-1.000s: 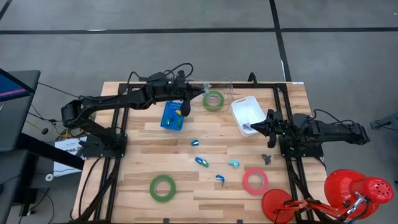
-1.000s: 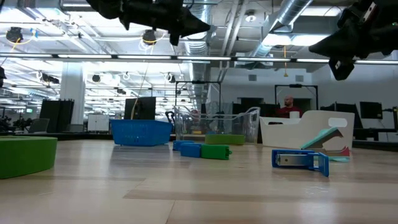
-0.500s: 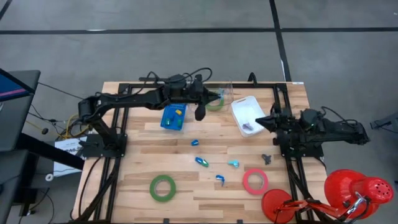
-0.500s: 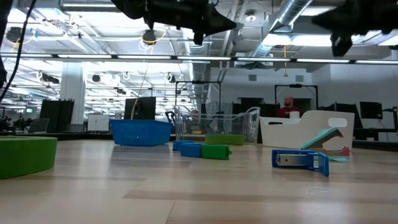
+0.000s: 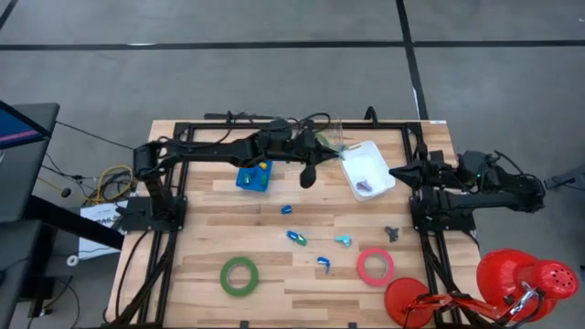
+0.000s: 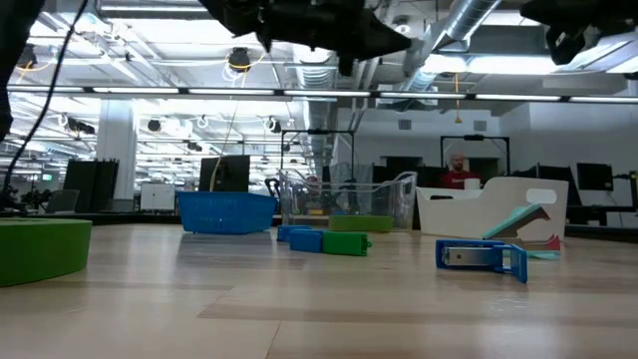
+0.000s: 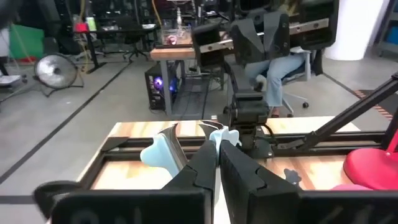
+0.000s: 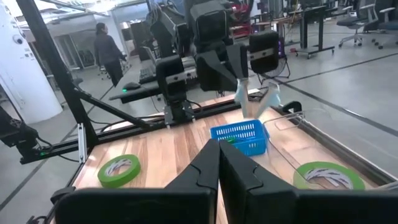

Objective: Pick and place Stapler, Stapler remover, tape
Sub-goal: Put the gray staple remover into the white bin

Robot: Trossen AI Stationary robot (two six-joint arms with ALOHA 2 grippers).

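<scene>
High view: left gripper (image 5: 308, 175) over desk (image 5: 201, 228) between blue basket (image 5: 255, 176) and white bin (image 5: 368, 166), jaws clenched on pale-blue stapler remover (image 7: 160, 154). Right gripper (image 5: 395, 171) beside white bin, jaws clenched, empty. Green tape (image 5: 239, 275), pinkish-red tape (image 5: 375, 265), small blue staplers (image 5: 297, 236) lie loose on desk; most placing apparently left
</scene>
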